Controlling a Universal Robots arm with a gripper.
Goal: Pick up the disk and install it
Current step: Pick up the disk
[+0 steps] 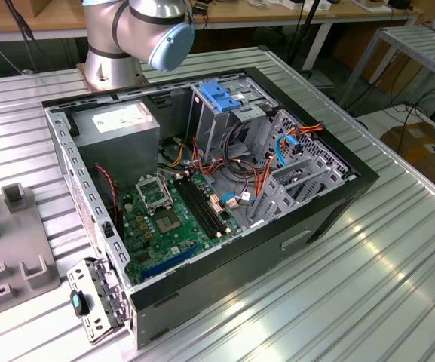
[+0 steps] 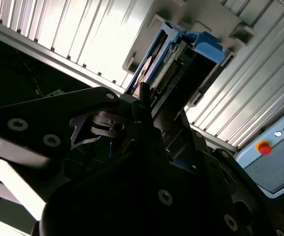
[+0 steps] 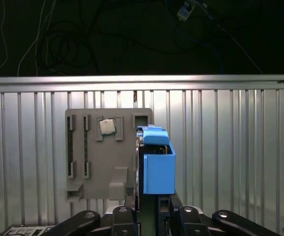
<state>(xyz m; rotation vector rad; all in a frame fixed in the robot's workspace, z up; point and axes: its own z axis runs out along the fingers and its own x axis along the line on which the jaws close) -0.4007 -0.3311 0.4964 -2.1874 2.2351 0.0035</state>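
Disk — blue-framed, seen edge-on — sits clamped between the jaws, high above the grey holder.

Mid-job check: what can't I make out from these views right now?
- Label of the disk: in the first wrist view it stands edge-on, blue frame toward the camera.
- Lower part of the disk: in the second wrist view the dark gripper covers it.
- The grey fixture: in the exterior view, cut off by the picture's left edge.

one disk, one grey fixture, one processor chip, one open computer case, one robot arm.
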